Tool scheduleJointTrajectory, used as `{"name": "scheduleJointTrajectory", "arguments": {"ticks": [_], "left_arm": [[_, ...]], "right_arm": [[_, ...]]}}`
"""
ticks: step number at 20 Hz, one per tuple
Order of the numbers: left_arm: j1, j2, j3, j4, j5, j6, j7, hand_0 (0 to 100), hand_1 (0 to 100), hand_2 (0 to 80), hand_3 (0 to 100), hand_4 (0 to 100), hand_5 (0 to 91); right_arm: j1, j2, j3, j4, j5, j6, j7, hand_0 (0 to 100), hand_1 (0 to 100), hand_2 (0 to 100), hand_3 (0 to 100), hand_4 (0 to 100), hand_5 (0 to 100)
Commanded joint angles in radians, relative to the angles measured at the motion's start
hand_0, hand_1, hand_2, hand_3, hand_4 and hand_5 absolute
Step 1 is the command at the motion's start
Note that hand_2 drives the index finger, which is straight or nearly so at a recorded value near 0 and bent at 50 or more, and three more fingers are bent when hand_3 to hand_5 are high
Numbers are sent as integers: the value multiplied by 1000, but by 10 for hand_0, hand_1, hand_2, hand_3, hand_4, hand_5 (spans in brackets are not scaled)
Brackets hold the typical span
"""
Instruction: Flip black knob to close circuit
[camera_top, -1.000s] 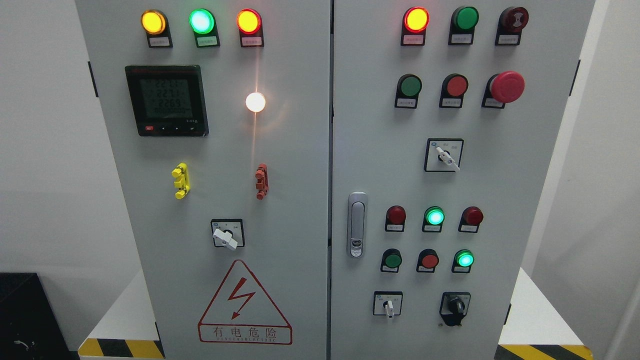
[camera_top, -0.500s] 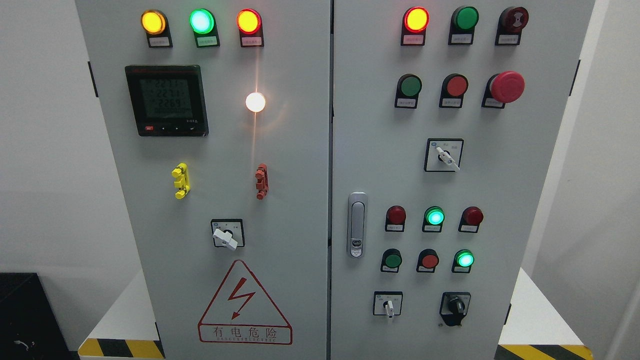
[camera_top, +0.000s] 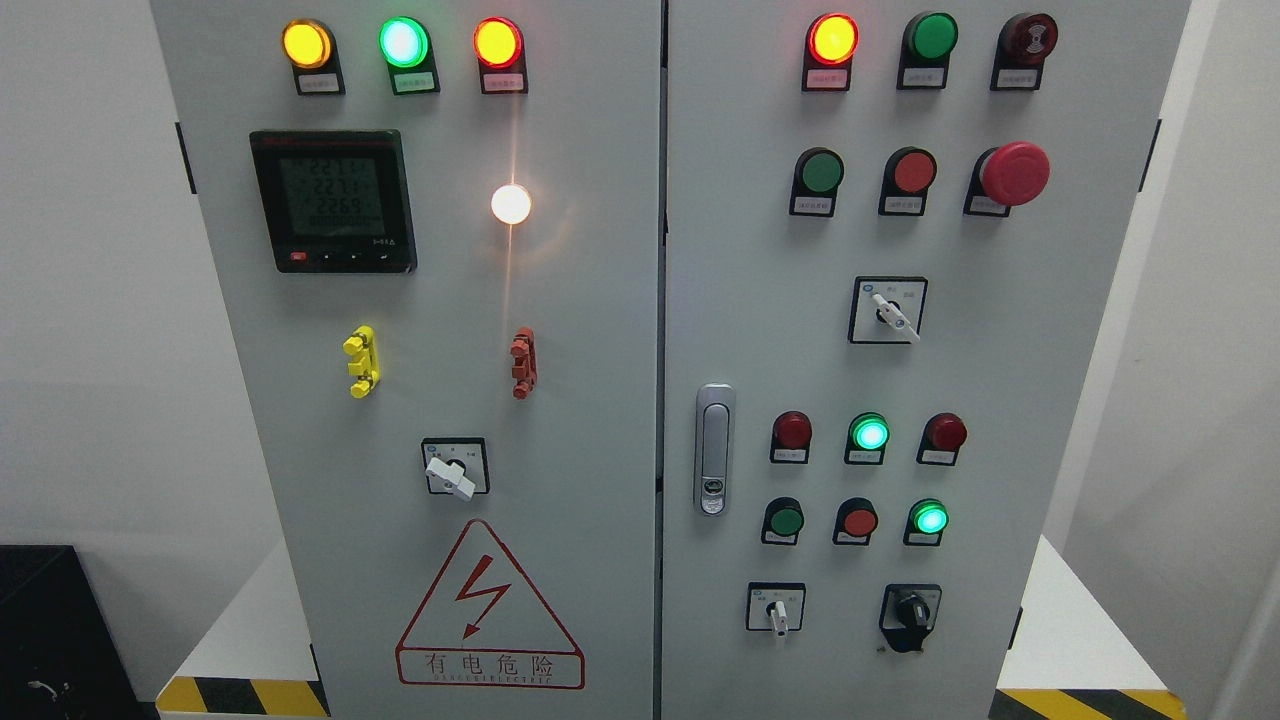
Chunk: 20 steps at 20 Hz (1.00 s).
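Note:
The black knob (camera_top: 911, 608) sits on a black plate at the lower right of the grey cabinet's right door (camera_top: 760, 250). Its handle points roughly straight up and down. Neither of my hands or arms shows in the head view. Nothing touches the knob.
A white-handled selector (camera_top: 778, 612) sits left of the knob; others are higher on the right door (camera_top: 893, 313) and on the left door (camera_top: 452, 472). Lit lamps, push buttons, a red mushroom button (camera_top: 1013, 172), a door latch (camera_top: 713, 450) and a meter (camera_top: 333, 200) fill the panels.
Only the meter's digits have changed. Nothing else has moved.

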<state>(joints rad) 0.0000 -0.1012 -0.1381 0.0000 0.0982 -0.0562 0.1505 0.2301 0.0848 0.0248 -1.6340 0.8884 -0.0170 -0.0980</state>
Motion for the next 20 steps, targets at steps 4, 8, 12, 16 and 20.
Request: {"name": "scheduleJointTrajectory", "arguments": {"ticks": [4,8,12,16,20], "left_arm": [[23,0,0,-29,0,-1,0,120,556,0,0,0,0],[23,0,0,-29,0,-1,0,120,556,0,0,0,0],[23,0,0,-29,0,-1,0,120,556,0,0,0,0],[23,0,0,-29,0,-1,0,120,556,0,0,0,0],[23,0,0,-29,0,-1,0,120,556,0,0,0,0]], "right_arm": [[-66,35,-34,-112,165,67,-9,0,34,620,833,738,742],[-115,36,-40,-125,199,120,-9,0,31,654,868,761,777],[-132,39,-40,-144,221,156,-5,0,31,666,888,768,792],[-147,41,-42,-156,222,189,0,0,32,665,892,774,795],[-185,43,-57,-152,263,215,9,0,33,665,890,774,790]]}}
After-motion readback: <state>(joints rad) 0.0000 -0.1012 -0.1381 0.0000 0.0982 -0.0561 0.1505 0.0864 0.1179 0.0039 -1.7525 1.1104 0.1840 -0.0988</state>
